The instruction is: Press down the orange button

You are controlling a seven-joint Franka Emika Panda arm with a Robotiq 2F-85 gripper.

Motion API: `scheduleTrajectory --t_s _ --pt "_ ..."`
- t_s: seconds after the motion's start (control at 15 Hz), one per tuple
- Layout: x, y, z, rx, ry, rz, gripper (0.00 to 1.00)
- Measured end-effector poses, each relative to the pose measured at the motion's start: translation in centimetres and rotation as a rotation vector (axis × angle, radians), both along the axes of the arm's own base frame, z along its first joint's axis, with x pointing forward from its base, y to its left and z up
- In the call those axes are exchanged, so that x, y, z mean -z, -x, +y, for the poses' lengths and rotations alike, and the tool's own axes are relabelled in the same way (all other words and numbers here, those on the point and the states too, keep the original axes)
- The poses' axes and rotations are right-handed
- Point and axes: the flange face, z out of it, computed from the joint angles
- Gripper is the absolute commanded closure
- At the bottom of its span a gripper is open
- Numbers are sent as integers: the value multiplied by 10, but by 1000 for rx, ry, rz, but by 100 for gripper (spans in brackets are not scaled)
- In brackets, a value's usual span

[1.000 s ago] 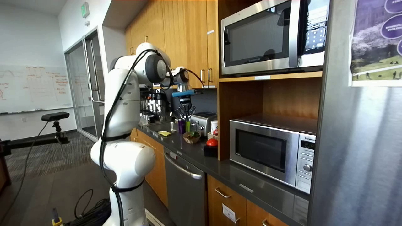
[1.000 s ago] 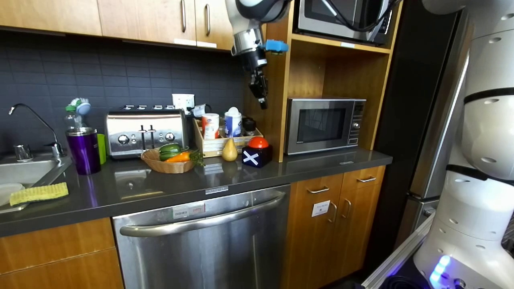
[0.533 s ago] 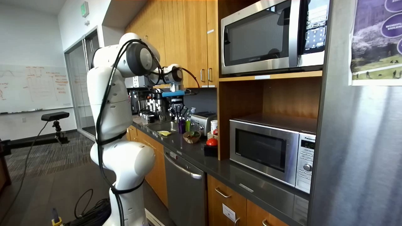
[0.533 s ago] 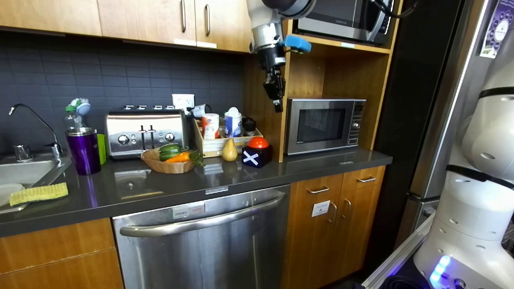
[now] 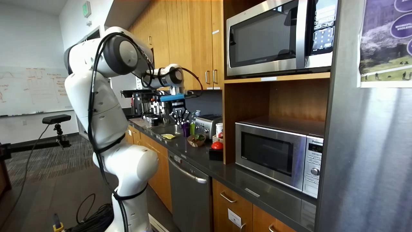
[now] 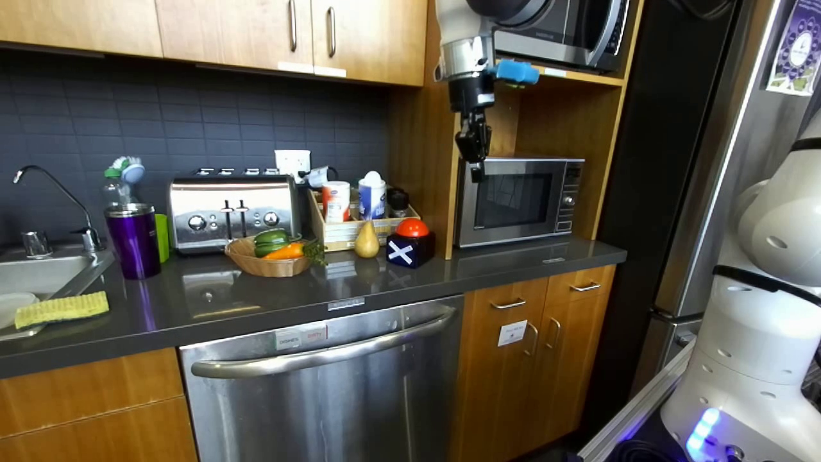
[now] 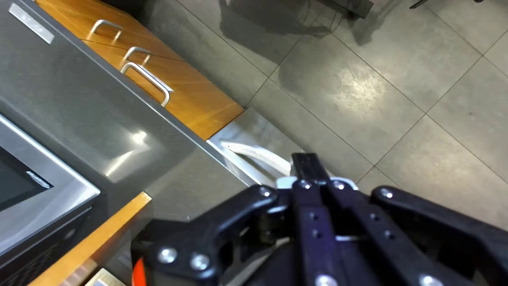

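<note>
**Plainly, the gripper (image 6: pixel 477 172) is out of line with the orange button (image 6: pixel 412 227)**

The orange button tops a dark box (image 6: pixel 412 250) on the counter (image 6: pixel 507 264), set in from the front edge, between a pear (image 6: pixel 367 241) and a wooden panel (image 6: pixel 422 151), short of the end corner past the lower microwave (image 6: pixel 516 202). The clenched fingers (image 7: pixel 307 165) have nothing between them and hang well apart from it. In the wrist view their tips show against the dishwasher handle (image 7: pixel 258 152) and the floor (image 7: pixel 381 131), outside the front edge, so a straight drop would, I judge, miss the box and might strike that handle. Swinging in toward the back edge without allowing for the panel could clip it. A slanted or off-centre push may slide the box instead of sinking the button, perhaps shoving the pear toward the front edge.
</note>
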Motion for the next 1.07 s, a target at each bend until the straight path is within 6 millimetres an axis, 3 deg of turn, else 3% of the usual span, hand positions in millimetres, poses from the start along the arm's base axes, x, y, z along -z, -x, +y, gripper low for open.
scheduleTrajectory --t_s 0.33,0.73,0.8,0.87,0.93,1.07 --pt "-12 30 -39 94 1 -49 100" --pt "-30 44 -83 246 -5 -124 100" --pt "-33 45 -88 272 -5 -136 97" --pt "-35 47 -92 296 -5 -147 73" --pt "-37 48 -96 319 -7 -158 96" --pt "-37 48 -97 323 -8 -160 90"
